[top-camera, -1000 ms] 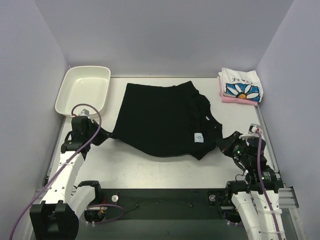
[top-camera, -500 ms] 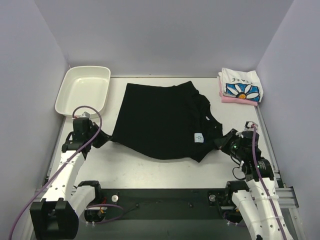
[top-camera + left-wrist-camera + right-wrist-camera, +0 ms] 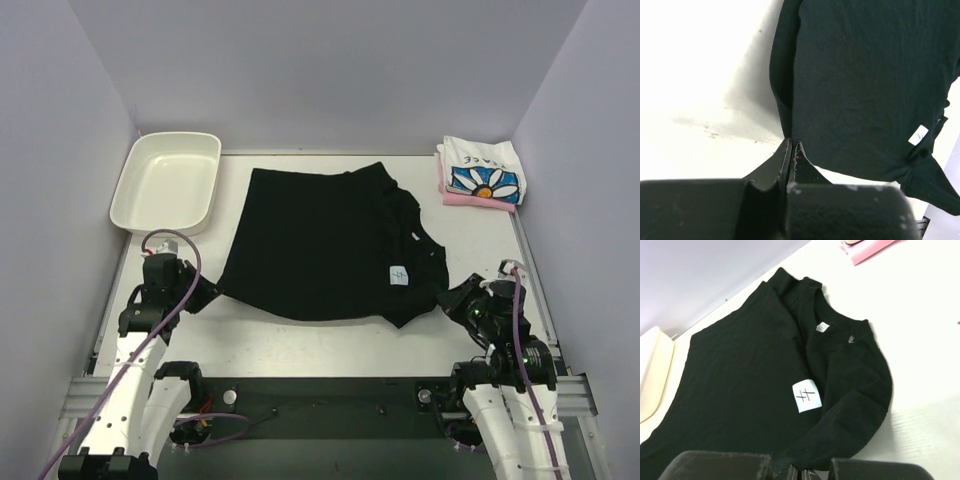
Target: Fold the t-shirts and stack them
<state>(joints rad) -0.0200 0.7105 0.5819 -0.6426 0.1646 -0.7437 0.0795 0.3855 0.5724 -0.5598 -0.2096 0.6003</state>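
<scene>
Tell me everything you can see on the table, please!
black shirt: one, black, spread out in the middle of the table
tag: one, white, on the black shirt's near right part
daisy shirt: one, white with a blue daisy, folded, far right corner, on top of the pink shirt
pink shirt: one, pink, folded under the daisy shirt
tray: one, white, far left corner
table: one, white, under everything
left gripper: one, black, shut on the black shirt's near left edge
right gripper: one, black, shut on the black shirt's near right edge

Lilac walls (image 3: pixel 330 70); white table (image 3: pixel 300 350)
</scene>
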